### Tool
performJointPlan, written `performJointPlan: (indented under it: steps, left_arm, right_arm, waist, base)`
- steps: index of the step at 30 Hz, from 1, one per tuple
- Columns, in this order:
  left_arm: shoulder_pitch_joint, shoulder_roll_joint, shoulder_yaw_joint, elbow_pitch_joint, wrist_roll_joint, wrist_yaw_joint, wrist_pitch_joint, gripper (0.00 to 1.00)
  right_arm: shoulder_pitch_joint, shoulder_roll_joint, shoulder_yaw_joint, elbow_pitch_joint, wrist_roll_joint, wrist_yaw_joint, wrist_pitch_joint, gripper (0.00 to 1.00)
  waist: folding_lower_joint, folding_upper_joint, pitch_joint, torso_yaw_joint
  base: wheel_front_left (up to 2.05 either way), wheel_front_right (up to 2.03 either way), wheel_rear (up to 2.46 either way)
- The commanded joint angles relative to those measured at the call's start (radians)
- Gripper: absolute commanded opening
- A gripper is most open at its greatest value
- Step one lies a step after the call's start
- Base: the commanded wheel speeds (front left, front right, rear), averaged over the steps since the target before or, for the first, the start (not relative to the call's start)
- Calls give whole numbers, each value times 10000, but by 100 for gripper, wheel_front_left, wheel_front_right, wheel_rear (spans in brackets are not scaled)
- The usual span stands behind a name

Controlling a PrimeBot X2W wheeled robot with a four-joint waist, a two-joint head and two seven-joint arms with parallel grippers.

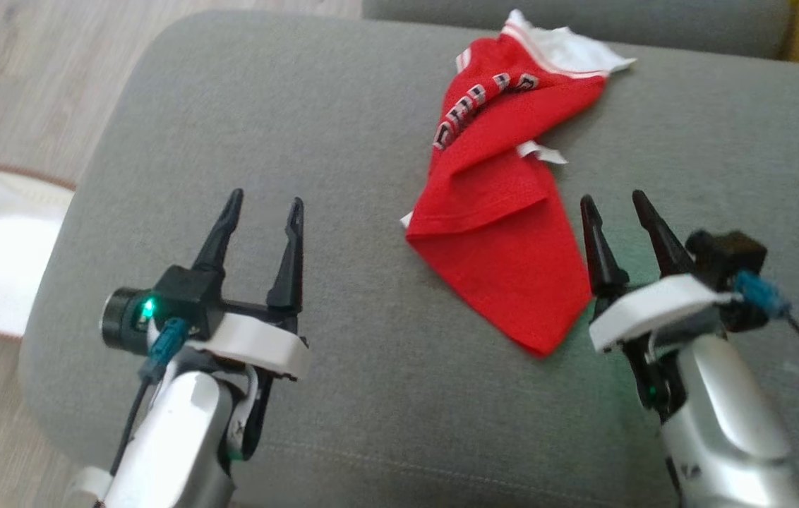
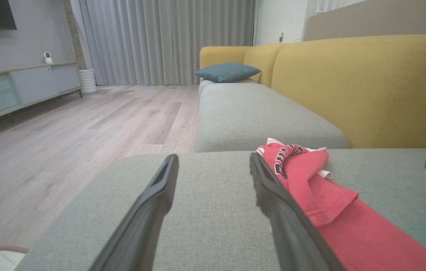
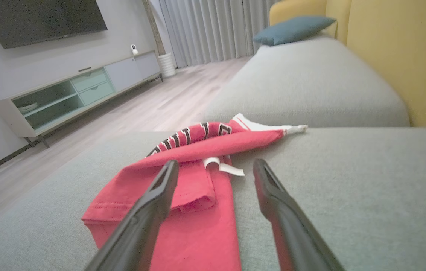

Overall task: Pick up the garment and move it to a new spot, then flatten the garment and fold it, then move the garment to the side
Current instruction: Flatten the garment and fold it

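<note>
— Where do the arms sit?
— The left gripper (image 1: 265, 199) is at the head view's lower left and the right gripper (image 1: 613, 197) at its lower right, both with fingers pointing up the frame.
— And the jaws?
— Both spread wide, gripping nothing. The left forearm (image 1: 173, 430) and right forearm (image 1: 724, 423) rise from the bottom edge.

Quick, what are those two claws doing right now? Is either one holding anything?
Left claw: open, holding nothing.
Right claw: open, holding nothing, close to the red garment.
</note>
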Motion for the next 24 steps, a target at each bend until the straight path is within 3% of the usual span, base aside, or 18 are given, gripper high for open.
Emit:
performJointPlan:
  steps: [1, 10, 19, 20, 21, 22, 24]
  left_arm:
    - [-385, 54, 286, -347, 106, -28, -52, 100]
    - [-392, -288, 229, -241, 149, -180, -53, 100]
    - [-363, -413, 432, -214, 265, -294, -53, 100]
    - [-360, -425, 458, -214, 282, -293, -53, 100]
    - [-352, -432, 493, -217, 297, -286, -53, 100]
    - [-337, -436, 531, -210, 302, -283, -53, 100]
    - [-284, -434, 589, -178, 307, -295, -53, 100]
  right_arm:
    - [-561, 28, 205, -10, 236, 65, 95, 100]
    - [-2212, 28, 199, 2622, 1209, 65, 317, 100]
    - [-3113, 28, 691, 4327, 1617, 65, -192, 100]
    - [-3186, 28, 764, 4437, 1722, 65, -264, 94]
    - [-3265, 28, 853, 4530, 1833, 65, -337, 40]
    - [-3350, 28, 947, 4606, 1896, 65, -452, 0]
    - [-3504, 28, 1174, 4682, 1975, 65, -715, 0]
  waist:
    - [0, 0, 356, 354]
    - [0, 0, 1049, 1182]
    - [0, 0, 1239, 1315]
    - [0, 0, 1250, 1295]
    - [0, 0, 1266, 1260]
    - [0, 0, 1281, 1211]
    - [0, 0, 1288, 1085]
  base:
    - [0, 0, 0]
    - [0, 0, 0]
    - [0, 0, 0]
    - [0, 0, 0]
    - [0, 0, 0]
    - [0, 0, 0]
    - [0, 0, 0]
